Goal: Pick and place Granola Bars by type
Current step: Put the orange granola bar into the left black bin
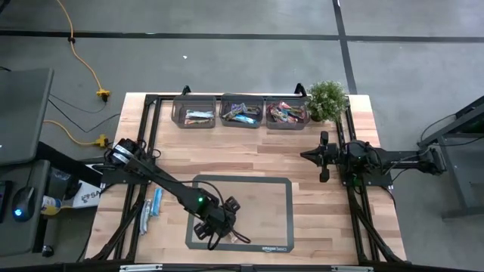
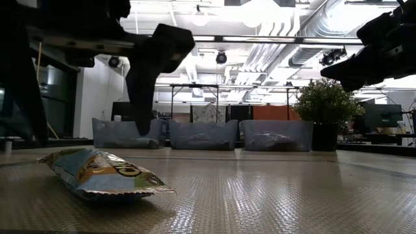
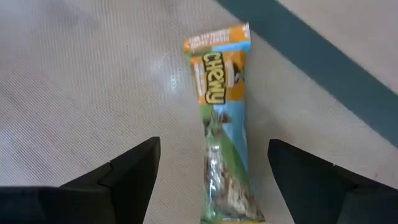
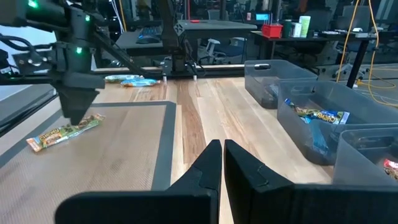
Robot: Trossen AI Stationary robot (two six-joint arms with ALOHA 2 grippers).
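Observation:
A granola bar (image 3: 224, 124) in an orange, green and blue wrapper lies flat on the grey mat (image 1: 272, 219), near the mat's near edge. It also shows in the low view (image 2: 97, 172) and in the right wrist view (image 4: 62, 132). My left gripper (image 3: 212, 142) hangs open just above it, pointing steeply down. One finger (image 3: 134, 171) stands on either side of the bar's nearer half, and neither touches it. My right gripper (image 4: 222, 146) waits shut and level at the table's right side (image 1: 324, 157), with nothing in it.
Three clear bins (image 1: 198, 113) (image 1: 242, 113) (image 1: 286, 113) holding wrapped bars stand in a row along the far edge, with a potted plant (image 1: 327, 98) to their right. Two pale blue bars (image 1: 155, 204) lie on the wood left of the mat.

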